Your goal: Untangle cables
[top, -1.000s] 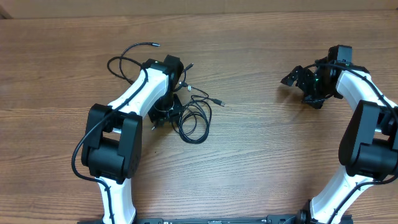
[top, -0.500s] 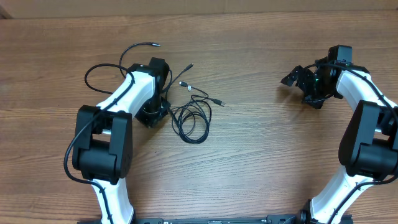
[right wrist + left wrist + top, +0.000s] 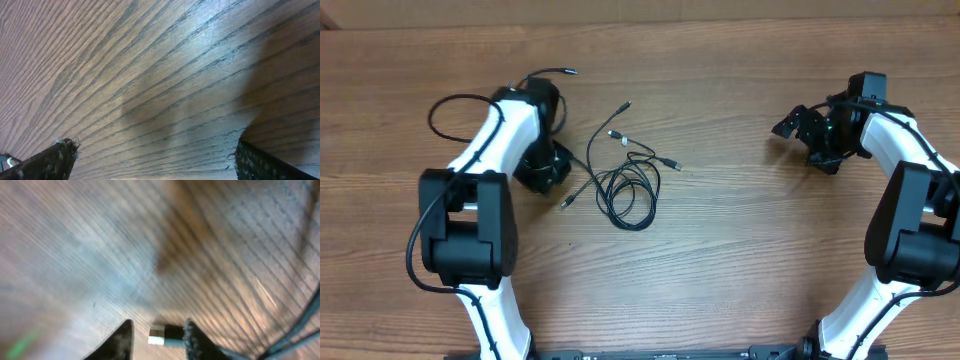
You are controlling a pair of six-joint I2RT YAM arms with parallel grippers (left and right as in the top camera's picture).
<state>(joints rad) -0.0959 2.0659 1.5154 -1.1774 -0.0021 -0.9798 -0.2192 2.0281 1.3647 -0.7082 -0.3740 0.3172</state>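
Several thin black cables (image 3: 630, 188) lie tangled in loops at centre-left of the wooden table, with small plug ends pointing up and to the right. My left arm's own cord loops out to the far left (image 3: 438, 108), and another cable's end lies at the top (image 3: 568, 72). My left gripper (image 3: 542, 168) is low over the table just left of the tangle. In the left wrist view its narrow jaws (image 3: 157, 326) have a silver-tipped plug (image 3: 162, 335) between them, against the right finger. My right gripper (image 3: 805, 142) is open and empty at the far right, with only bare wood between its fingers (image 3: 152, 150).
The wooden table (image 3: 740, 230) fills the view. Both arm bases stand at its near edge, each with thicker black cords. A loose plug end (image 3: 565, 203) lies just right of my left gripper.
My left arm has swung to the left, away from the tangle. The loop of its own cord at the far left has moved left with it. The right arm has not moved.
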